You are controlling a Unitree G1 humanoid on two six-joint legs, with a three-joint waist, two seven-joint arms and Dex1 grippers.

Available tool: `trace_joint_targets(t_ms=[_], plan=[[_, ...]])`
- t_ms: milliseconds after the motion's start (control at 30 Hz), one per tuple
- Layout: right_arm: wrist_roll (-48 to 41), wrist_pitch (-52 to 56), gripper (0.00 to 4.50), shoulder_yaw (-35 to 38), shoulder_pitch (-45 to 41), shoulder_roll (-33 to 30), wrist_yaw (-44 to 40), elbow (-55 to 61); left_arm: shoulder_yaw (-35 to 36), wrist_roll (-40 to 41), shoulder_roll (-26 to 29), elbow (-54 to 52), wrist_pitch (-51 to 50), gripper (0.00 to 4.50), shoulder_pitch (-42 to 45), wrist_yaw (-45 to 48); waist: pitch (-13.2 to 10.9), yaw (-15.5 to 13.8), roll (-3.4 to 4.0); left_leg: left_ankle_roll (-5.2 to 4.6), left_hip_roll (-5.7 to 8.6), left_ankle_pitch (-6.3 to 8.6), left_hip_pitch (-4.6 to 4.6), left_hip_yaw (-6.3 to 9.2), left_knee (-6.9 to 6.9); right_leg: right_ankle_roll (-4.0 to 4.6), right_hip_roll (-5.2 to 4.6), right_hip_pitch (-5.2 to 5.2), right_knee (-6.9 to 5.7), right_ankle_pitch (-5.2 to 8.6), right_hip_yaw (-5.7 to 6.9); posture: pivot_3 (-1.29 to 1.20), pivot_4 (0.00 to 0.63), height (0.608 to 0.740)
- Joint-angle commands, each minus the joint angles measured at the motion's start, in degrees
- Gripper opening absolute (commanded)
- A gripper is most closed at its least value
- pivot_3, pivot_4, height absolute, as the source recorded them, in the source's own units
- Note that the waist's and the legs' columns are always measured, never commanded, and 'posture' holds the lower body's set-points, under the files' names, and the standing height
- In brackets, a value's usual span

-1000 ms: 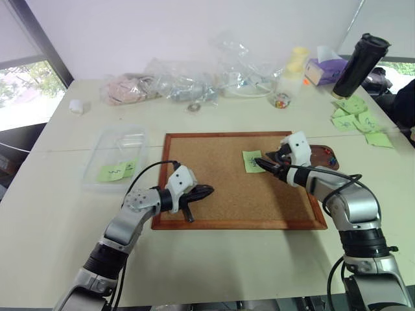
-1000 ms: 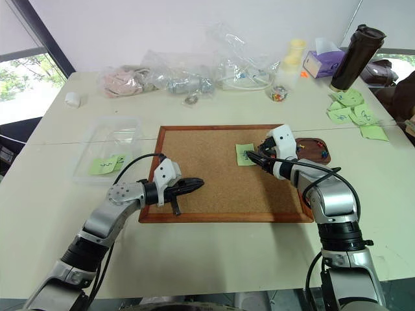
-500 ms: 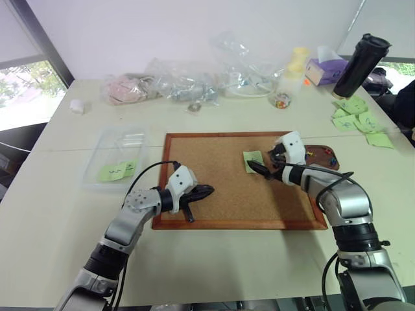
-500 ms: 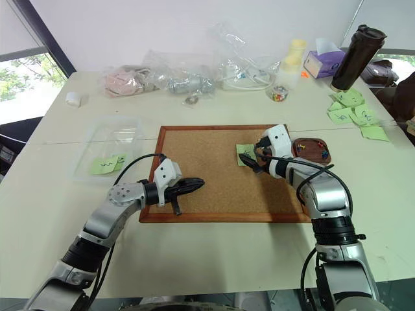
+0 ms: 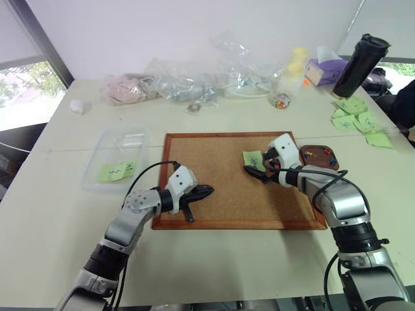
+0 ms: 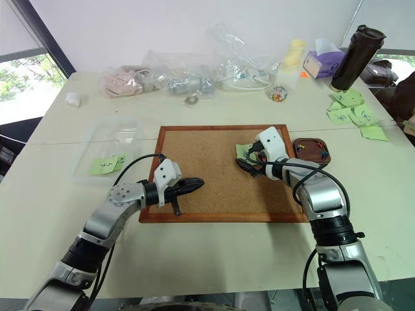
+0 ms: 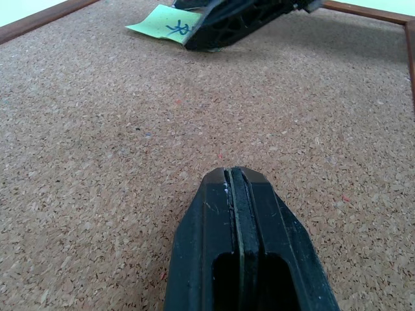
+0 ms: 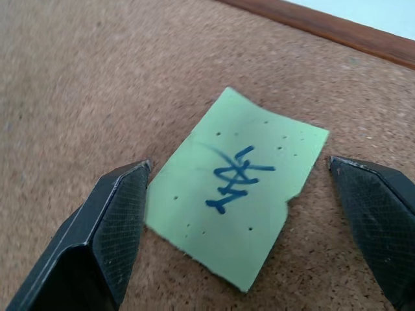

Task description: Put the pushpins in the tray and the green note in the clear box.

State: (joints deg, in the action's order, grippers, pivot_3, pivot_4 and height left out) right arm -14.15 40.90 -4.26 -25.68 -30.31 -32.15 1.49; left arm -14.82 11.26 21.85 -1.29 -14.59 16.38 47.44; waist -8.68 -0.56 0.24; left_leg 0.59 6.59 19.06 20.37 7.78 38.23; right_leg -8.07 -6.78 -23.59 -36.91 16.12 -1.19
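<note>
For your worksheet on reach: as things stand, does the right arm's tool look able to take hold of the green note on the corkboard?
Probably yes. The right tool is open, one finger on each side of the green note, which lies bare on the corkboard; no pushpins show in it.

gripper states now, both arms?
Left gripper: shut, holding nothing, over the corkboard.
Right gripper: open, fingers on either side of the green note, not gripping it.
</note>
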Motion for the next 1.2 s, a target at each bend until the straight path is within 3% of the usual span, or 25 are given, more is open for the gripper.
trace_joint_targets(t_ms=[33, 233, 500, 767, 900, 1200], plan=[[1.0, -0.1, 3.21, -2.3, 0.9, -0.1, -1.8, 0.3, -0.5, -1.2, 0.4, 1.5, -1.4, 0.0, -1.4, -0.4, 0.0, 0.0, 0.0, 0.0, 0.0, 0.0, 0.0, 0.0, 0.0, 0.0, 0.0, 0.0, 0.0, 0.0, 0.0, 0.0, 0.15, 0.74], [3.1, -1.7, 0.14, -3.3, 1.1, 0.1, -2.2, -0.2, -0.1, -1.1, 0.6, 1.6, -1.5, 0.0, -1.1, -0.5, 0.0, 0.0, -0.07, 0.0, 0.0, 0.0, -0.03, 0.0, 0.0, 0.0, 0.0, 0.03, 0.0, 0.0, 0.0, 0.0, 0.15, 0.74], [1.8, -2.4, 0.06, -0.3, 1.5, 0.7, -2.0, 3.0, 0.6, -0.6, 1.2, 1.1, -2.2, 0.0, -1.0, -0.4, 0.1, 0.0, -0.09, 0.01, 0.0, -0.01, -0.03, 0.01, 0.0, 0.0, 0.0, 0.03, 0.0, 0.0, 0.0, 0.0, 0.15, 0.74], [2.6, -7.4, 0.06, -1.2, 4.8, -1.5, -5.1, 8.4, 6.5, 5.6, 2.6, 0.9, -7.0, 0.0, 4.2, 1.0, 0.0, 0.5, -0.14, 0.05, -0.03, -0.03, 0.07, 0.02, -0.01, 0.0, 0.02, -0.11, -0.03, 0.0, 0.0, 0.0, 0.15, 0.74], [4.4, -11.2, 0.06, -2.7, 5.6, -1.8, -5.9, 8.9, 7.7, 7.2, 4.5, 2.2, -8.0, 0.0, 10.5, 4.7, 0.0, 0.2, -0.18, 0.07, -0.01, -0.04, 0.23, 0.02, -0.01, 0.0, 0.04, -0.27, -0.07, 0.0, 0.01, 0.0, 0.15, 0.74], [7.2, -14.6, 0.06, -5.2, 5.1, -2.5, -7.7, 11.1, 3.3, 5.1, 4.5, 8.2, -1.3, 0.0, 19.3, 16.6, 0.0, 0.3, -0.18, 0.1, 0.07, -0.06, 0.92, 0.05, 0.13, 0.0, 0.01, -0.91, -0.12, 0.0, 0.12, 0.0, 0.15, 0.74]])
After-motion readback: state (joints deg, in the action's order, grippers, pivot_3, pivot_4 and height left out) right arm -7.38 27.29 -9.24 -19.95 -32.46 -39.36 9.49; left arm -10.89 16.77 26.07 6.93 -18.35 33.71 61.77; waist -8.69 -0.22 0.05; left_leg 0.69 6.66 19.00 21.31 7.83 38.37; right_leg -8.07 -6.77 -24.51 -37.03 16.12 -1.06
